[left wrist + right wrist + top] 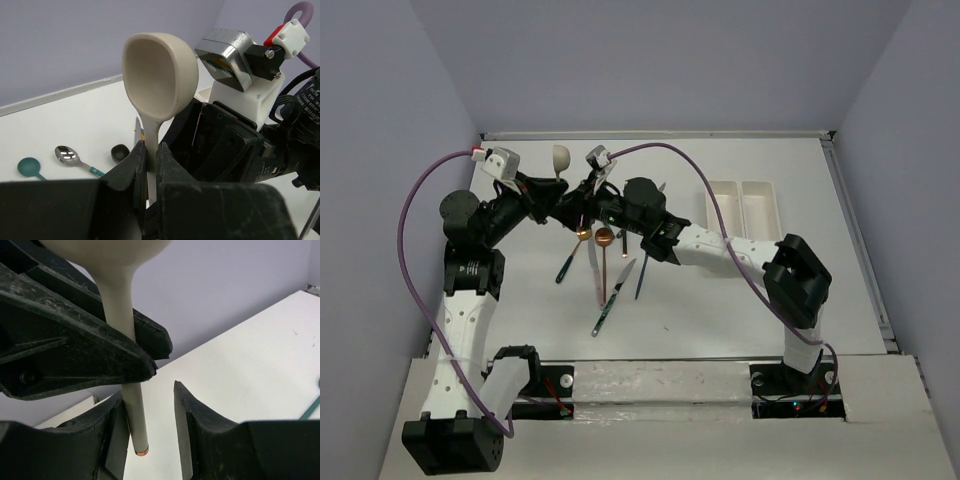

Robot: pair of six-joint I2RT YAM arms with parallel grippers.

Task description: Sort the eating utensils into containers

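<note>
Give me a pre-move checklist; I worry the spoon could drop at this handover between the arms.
1. Hold of left gripper on beige spoon: ok, clamped on the handle.
2. Handle inside right gripper: ok, between its fingers.
3. Right gripper shut on the handle: not ok, jaws open, gap on one side.
4. Room in white trays: ok, both look empty.
5. Spoon upright: ok.
</note>
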